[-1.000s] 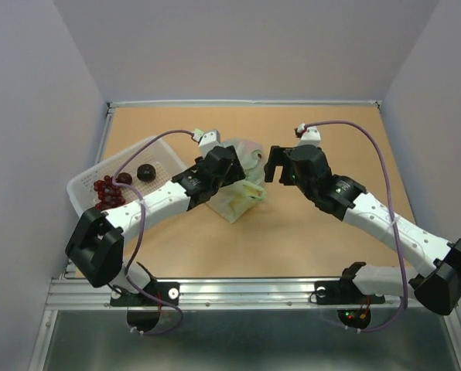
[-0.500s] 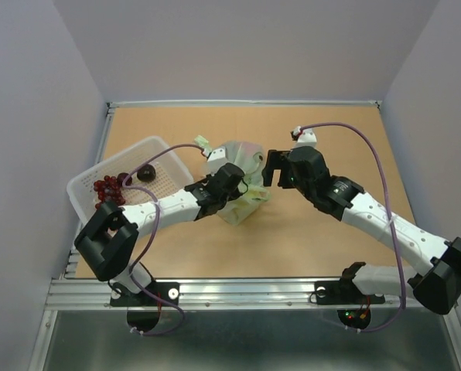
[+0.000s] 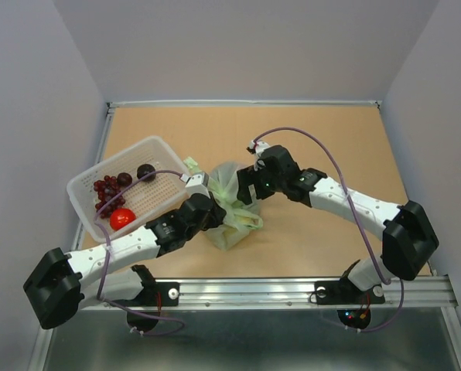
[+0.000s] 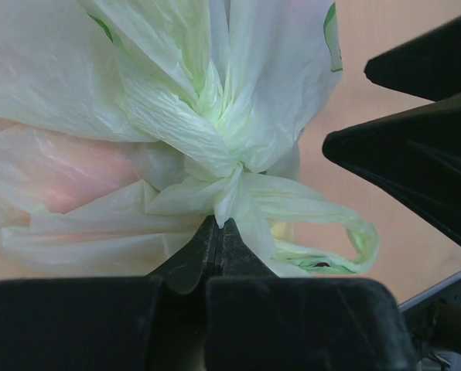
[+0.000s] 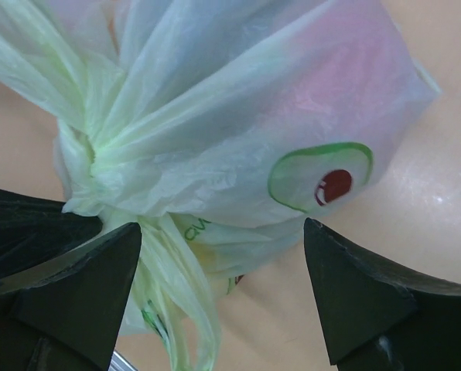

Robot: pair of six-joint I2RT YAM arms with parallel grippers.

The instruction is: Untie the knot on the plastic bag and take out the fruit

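Observation:
The pale green plastic bag lies mid-table, still tied. Its knot is a twisted bunch with thin tails and a loop. My left gripper is shut, its tips pinching a tail just below the knot. It reaches the bag from the near left. My right gripper is open, its fingers straddling the bag's side with plastic strips hanging between them. From above it sits at the bag's far right. The fruit shows only as pink and yellowish tints through the plastic.
A white basket stands to the left of the bag. It holds a red grape bunch, two dark plums and a red round fruit. The table's metal front rail runs close behind both arms.
My left gripper has shut on the knot's tail, and that arm has swung lower and nearer. The right arm has moved left onto the bag. The bag has shifted slightly nearer.

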